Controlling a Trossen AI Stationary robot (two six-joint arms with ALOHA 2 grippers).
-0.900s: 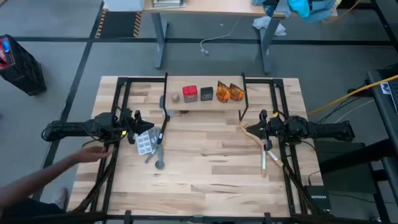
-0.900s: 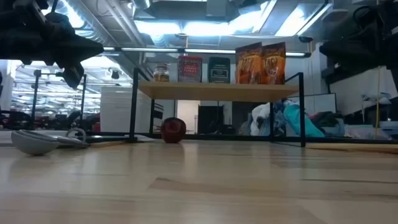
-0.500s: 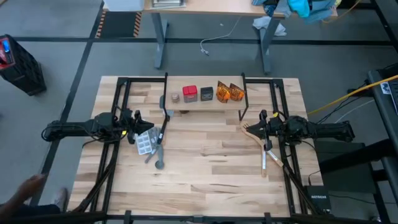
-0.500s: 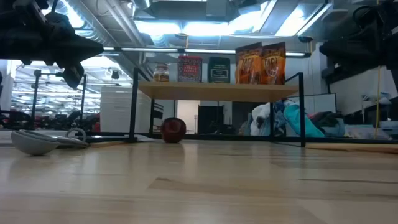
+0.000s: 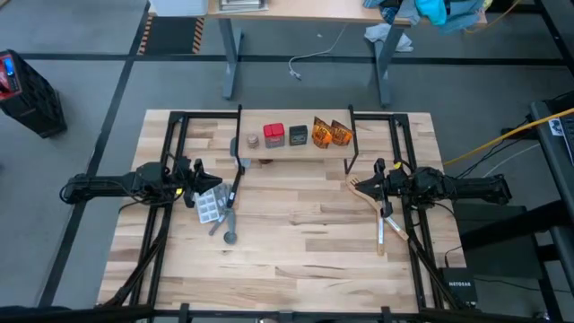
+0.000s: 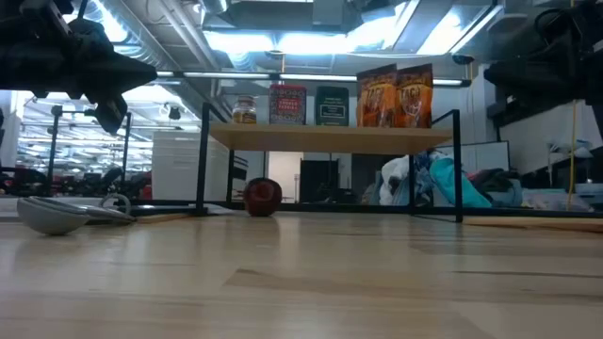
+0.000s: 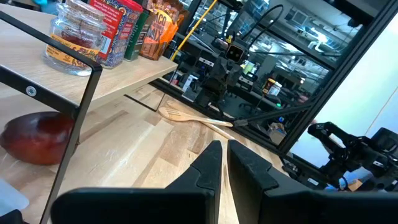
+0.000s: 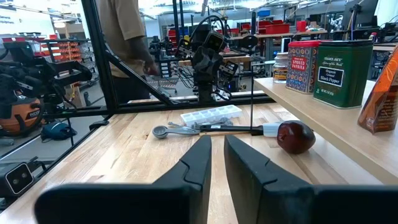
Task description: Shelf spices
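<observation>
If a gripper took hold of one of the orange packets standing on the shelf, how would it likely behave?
The orange packets look like thin crinkled foil, so probably light and likely to crumple under the fingers. They stand tall and upright on the shelf, so a nudge might tip them. The glossy surface could be slippery.

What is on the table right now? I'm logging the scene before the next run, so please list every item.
shelf: 1, light wood with black legs, far middle of table
jar: 1, grey-brown, shelf's left end
red box: 1, on shelf beside jar
dark box: 1, on shelf, middle
packets: 2, orange, shelf's right end
apple: 1, dark red, under shelf
tray: 1, white, near left gripper
spoons: grey, beside tray
fork: 1, pale wood, near right gripper
left gripper: nearly shut, empty
right gripper: nearly shut, empty
</observation>
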